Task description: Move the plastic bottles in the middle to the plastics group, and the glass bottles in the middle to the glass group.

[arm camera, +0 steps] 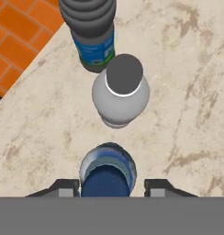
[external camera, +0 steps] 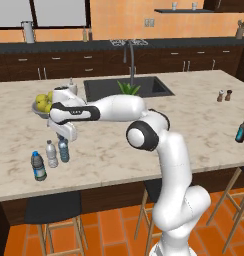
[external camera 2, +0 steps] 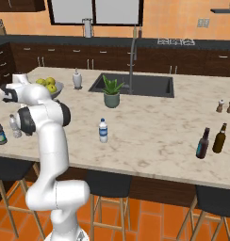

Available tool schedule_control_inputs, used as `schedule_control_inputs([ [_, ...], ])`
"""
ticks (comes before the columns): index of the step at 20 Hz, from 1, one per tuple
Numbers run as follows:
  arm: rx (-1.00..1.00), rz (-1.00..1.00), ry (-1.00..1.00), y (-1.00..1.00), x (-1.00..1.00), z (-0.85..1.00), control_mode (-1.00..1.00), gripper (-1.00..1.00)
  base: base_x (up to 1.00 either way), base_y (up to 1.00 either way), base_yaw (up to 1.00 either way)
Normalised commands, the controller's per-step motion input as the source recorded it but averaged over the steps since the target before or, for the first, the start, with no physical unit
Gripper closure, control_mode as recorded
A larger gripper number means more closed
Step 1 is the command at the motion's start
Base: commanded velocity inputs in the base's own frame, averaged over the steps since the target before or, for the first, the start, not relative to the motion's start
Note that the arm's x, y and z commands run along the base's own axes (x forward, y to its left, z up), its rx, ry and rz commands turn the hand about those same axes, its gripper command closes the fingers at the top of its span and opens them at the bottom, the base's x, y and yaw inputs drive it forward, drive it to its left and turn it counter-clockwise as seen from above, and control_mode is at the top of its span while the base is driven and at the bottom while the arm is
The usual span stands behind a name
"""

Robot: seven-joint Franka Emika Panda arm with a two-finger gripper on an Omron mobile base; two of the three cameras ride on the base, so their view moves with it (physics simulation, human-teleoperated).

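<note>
My gripper [external camera: 62,140] hangs over the counter's left front. Its fingers [arm camera: 68,188] stand open on either side of the blue-tinted plastic bottle with a dark cap [arm camera: 107,170], and a small gap shows on the right. That bottle [external camera: 63,150] stands upright on the counter beside the plastics group: the pale clear bottle [external camera: 51,154] [arm camera: 120,92] and the dark green-labelled bottle [external camera: 38,166] [arm camera: 88,32]. The clear bottle with a blue cap [external camera 2: 103,131] stands alone mid-counter. Far right, the teal-labelled glass bottle [external camera 2: 202,143] stands next to a brown glass bottle [external camera 2: 219,138].
A fruit bowl [external camera: 41,105] sits just behind the gripper. A potted plant [external camera 2: 111,93] stands in front of the sink [external camera: 126,87], and a white dispenser [external camera 2: 77,79] is left of it. Salt and pepper shakers [external camera 2: 225,106] stand far right. Stools line the counter's front edge.
</note>
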Motion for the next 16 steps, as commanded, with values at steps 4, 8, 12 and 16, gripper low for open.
schedule_control_inputs([
  [4, 0.0, 0.0, -0.05, 0.0, 0.0, 0.0, -1.0, -1.0, 0.0, 0.0, 0.0],
  [8, 0.0, 0.0, -0.04, 0.0, 0.0, 0.25, -1.0, -1.0, 0.0, 0.0, 0.0],
  [12, 0.0, -0.01, 0.0, -0.1, 0.0, 0.48, -1.0, -1.0, 0.0, 0.0, 0.0],
  [16, 0.0, -0.08, 0.0, -0.35, -0.05, 0.57, -1.0, -1.0, 0.0, 0.0, 0.0],
])
